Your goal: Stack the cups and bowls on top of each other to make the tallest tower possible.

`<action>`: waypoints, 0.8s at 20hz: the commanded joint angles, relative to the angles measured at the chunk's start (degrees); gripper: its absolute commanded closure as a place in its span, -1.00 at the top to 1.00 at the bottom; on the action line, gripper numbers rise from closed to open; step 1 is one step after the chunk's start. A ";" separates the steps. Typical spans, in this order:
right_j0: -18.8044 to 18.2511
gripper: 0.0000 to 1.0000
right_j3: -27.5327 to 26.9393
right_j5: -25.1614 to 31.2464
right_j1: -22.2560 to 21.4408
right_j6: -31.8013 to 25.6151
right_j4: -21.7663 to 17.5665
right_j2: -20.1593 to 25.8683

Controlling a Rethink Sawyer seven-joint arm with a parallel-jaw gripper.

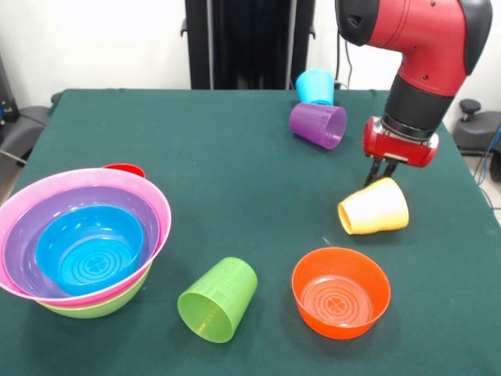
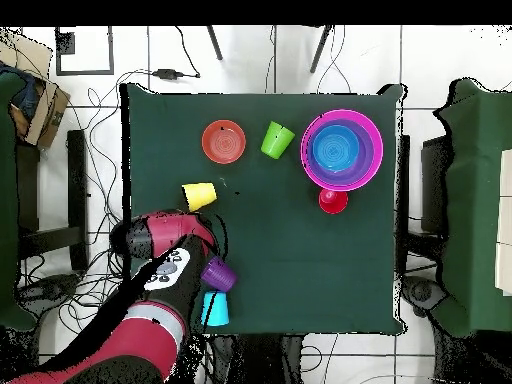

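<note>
The tower (image 1: pixel 82 247) stands at the left: a lime green bowl at the bottom, then pink, purple and blue bowls nested in it; it also shows in the overhead view (image 2: pixel 342 150). The orange bowl (image 1: pixel 340 292) stands upright at the front right. The pale yellow cup (image 1: pixel 374 207) lies on its side. My gripper (image 1: pixel 381 172) hangs just behind and above it, fingers slightly apart, holding nothing. The lime green cup (image 1: pixel 218 299) lies on its side at the front. The purple cup (image 1: pixel 318 124) and the light blue cup (image 1: pixel 315 86) lie at the back right.
A small red object (image 1: pixel 124 168) sits right behind the tower. The green table (image 1: pixel 235 172) ends close to the right of the yellow cup. In the overhead view my arm (image 2: pixel 170 245) covers the gripper, next to the yellow cup (image 2: pixel 199 195).
</note>
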 commanded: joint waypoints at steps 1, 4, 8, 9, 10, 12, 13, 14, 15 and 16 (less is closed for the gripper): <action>-0.30 -1.00 -4.44 0.23 0.65 7.21 0.85 4.18; -0.44 -1.00 -4.60 0.31 0.70 7.08 0.76 4.19; -0.56 -1.00 -4.78 0.83 0.45 6.94 0.68 4.15; -0.58 -1.00 -4.76 0.79 0.46 6.94 0.65 4.18; -0.60 -1.00 -4.74 0.75 0.47 6.94 0.61 4.22; -0.77 -1.00 -4.79 0.83 0.45 6.82 0.56 4.33; -0.74 -1.00 -4.80 0.91 0.43 6.82 0.54 4.28; -0.73 -1.00 -4.85 1.06 0.42 6.67 0.43 4.27; -0.46 -1.00 -4.77 0.37 0.50 7.07 0.49 3.96; -0.20 -1.00 -4.68 -0.32 0.58 7.47 0.55 3.64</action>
